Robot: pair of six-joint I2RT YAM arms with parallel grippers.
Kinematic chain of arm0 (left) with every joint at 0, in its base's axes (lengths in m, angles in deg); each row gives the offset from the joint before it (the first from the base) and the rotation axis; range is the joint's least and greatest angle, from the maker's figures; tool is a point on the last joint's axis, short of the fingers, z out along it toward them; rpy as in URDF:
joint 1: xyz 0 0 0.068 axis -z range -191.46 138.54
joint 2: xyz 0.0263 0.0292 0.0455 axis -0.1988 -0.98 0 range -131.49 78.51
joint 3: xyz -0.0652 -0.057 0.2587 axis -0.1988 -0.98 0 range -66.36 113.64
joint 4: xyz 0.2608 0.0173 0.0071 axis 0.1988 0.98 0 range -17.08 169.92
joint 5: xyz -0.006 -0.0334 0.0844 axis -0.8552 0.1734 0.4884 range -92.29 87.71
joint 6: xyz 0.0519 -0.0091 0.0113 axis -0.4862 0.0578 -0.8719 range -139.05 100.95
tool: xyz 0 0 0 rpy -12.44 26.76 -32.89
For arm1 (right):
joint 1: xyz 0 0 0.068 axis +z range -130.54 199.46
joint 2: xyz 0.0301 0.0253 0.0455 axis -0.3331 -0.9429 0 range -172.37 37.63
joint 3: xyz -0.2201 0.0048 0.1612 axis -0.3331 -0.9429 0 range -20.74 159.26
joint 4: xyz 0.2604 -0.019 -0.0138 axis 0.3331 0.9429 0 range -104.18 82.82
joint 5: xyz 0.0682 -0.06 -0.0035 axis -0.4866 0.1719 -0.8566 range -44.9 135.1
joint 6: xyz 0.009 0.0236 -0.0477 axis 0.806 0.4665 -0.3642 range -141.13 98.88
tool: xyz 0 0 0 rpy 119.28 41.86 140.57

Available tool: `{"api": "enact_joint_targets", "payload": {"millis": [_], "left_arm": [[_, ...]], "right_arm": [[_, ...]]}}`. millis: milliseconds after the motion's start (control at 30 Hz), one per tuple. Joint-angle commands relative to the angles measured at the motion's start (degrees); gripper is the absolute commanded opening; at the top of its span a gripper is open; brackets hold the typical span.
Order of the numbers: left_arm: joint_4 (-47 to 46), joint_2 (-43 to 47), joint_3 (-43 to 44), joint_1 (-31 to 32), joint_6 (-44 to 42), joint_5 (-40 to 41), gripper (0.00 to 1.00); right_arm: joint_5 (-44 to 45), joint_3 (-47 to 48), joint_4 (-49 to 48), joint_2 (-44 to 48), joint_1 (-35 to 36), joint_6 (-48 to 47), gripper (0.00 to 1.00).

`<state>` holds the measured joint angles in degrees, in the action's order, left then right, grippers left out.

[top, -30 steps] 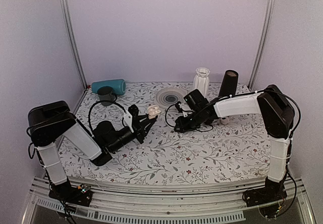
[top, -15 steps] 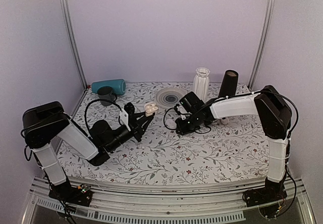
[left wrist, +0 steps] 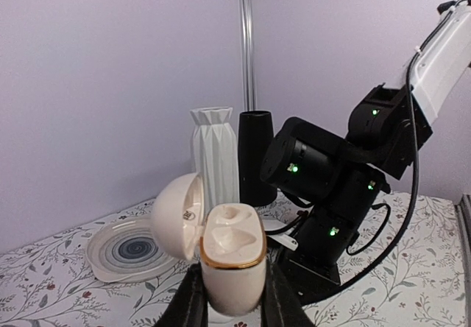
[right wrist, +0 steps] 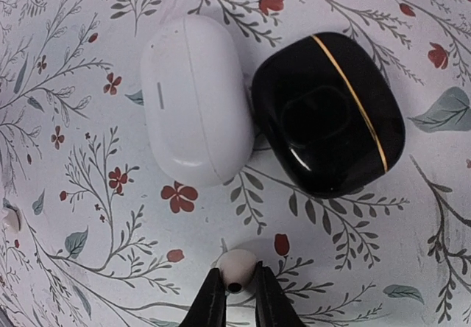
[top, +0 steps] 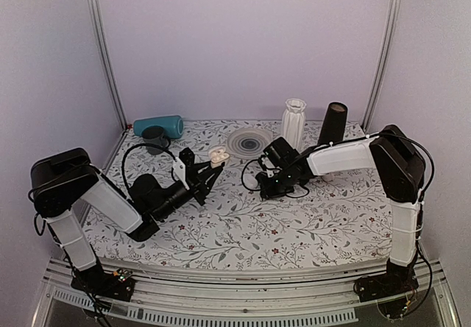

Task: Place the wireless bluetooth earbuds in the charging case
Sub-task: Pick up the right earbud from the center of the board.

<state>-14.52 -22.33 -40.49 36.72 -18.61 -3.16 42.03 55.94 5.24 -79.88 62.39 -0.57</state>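
Note:
My left gripper is shut on the charging case, a small white case with a gold rim, held upright above the table. Its lid is flipped open to the left and its wells face up. In the top view the case sits at the tip of the left gripper. My right gripper points down at the table, its fingers pressed on both sides of one white earbud. In the top view the right gripper is low over the cloth, right of the case.
A plain white pod and a black pod with a gold line lie side by side just beyond the earbud. At the back stand a white vase, a black cup, a striped plate and a teal mug on its side.
The right gripper's fingers have closed onto the earbud. The left gripper has carried the open case a little up and to the left.

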Motion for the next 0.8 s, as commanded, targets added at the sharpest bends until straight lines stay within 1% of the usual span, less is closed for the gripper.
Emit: {"api": "enact_joint_targets", "payload": {"millis": [0, 167, 267, 333, 400, 433, 467, 633, 700, 767], "left_arm": [[-4.7, 0.9, 0.2, -0.7, -0.4, -0.4, 0.0], [-4.1, 1.1, 0.2, -0.7, -0.4, -0.5, 0.0], [-3.9, 1.2, 0.3, -0.8, -0.4, -0.6, 0.0], [-3.8, 1.3, 0.2, -0.8, -0.4, -0.7, 0.0], [-3.5, 1.3, 0.3, -0.7, -0.4, -0.7, 0.0], [-3.4, 1.3, 0.4, -0.7, -0.4, -0.8, 0.0], [-3.3, 1.3, 0.4, -0.8, -0.4, -0.9, 0.0], [-3.0, 1.5, 0.6, -0.8, -0.4, -1.0, 0.0], [-2.8, 1.5, 0.6, -0.8, -0.4, -1.0, 0.0], [-2.7, 1.5, 0.6, -0.8, -0.4, -1.1, 0.0]], "right_arm": [[0.6, -1.9, -0.3, -0.1, -1.5, 2.6, 0.14], [-1.3, -6.5, -3.8, 2.6, -3.5, 4.6, 0.14], [-4.9, -11.1, -7.3, 5.0, -5.6, 6.7, 0.14], [-6.9, -14.0, -9.8, 6.2, -6.9, 8.2, 0.18], [-7.3, -15.9, -11.0, 7.3, -7.5, 9.1, 0.18], [-7.4, -16.5, -11.5, 7.7, -7.5, 9.5, 0.23], [-7.6, -16.9, -11.7, 7.9, -7.5, 9.6, 0.25], [-6.4, -16.6, -12.0, 10.1, -7.2, 10.7, 0.25], [-3.1, -15.2, -10.7, 11.3, -6.0, 10.6, 0.23], [0.6, -12.4, -7.4, 11.4, -4.3, 10.4, 0.21]]}}
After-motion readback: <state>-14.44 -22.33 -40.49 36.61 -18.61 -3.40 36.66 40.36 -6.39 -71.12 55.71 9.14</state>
